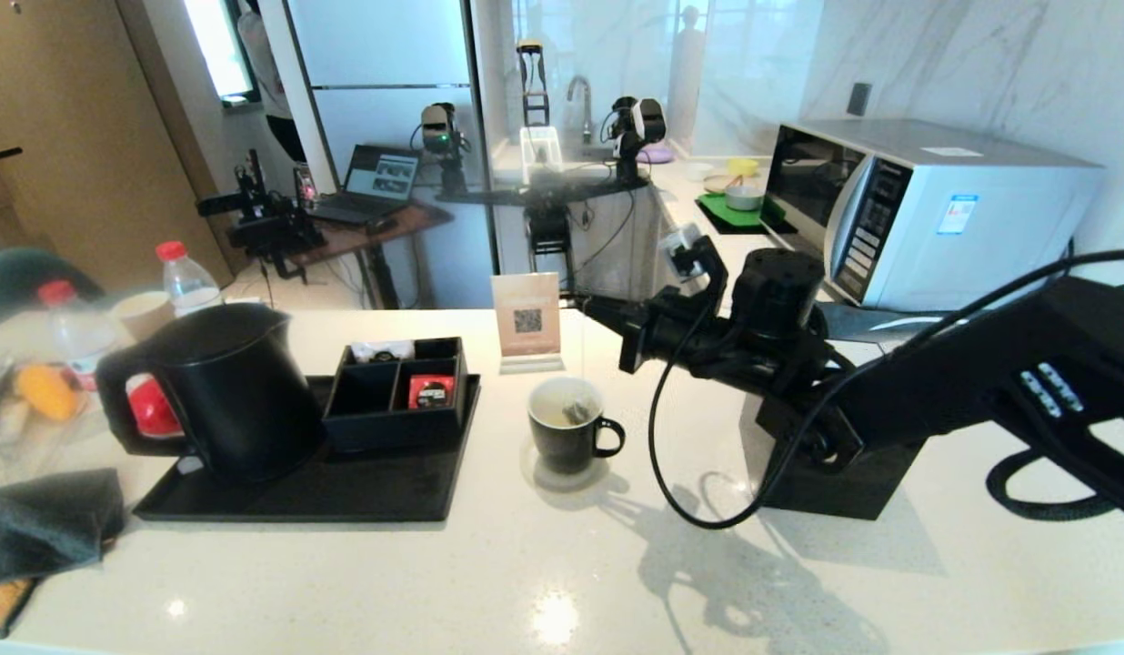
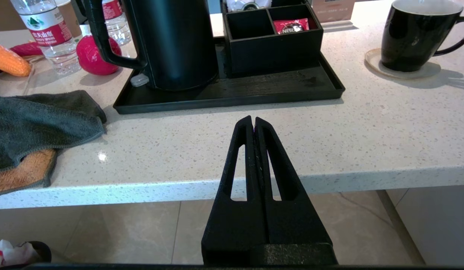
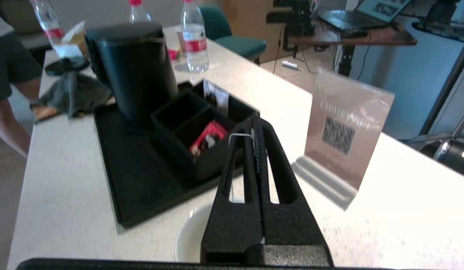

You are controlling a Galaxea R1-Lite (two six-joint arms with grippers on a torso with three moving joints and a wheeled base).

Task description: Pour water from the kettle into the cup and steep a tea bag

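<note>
The black cup (image 1: 567,441) stands on a round coaster in the middle of the counter. The tea bag (image 1: 577,414) lies inside it in pale water. A thin string runs straight up from it to my right gripper (image 1: 587,307), which hovers above the cup's far side, shut on that string (image 3: 237,135). In the right wrist view the cup's white rim (image 3: 189,232) shows under the fingers (image 3: 235,165). The black kettle (image 1: 225,391) stands upright on the tray, left of the cup. My left gripper (image 2: 253,120) is shut and empty, low at the counter's front edge.
A black tray (image 1: 344,496) carries the kettle and a compartment box (image 1: 403,391) with a red sachet (image 1: 430,391). A QR sign (image 1: 527,318) stands behind the cup. A black cube box (image 1: 844,482) sits under my right arm, with a microwave (image 1: 926,209) behind. Bottles (image 1: 185,277) and a dark cloth (image 1: 44,523) lie left.
</note>
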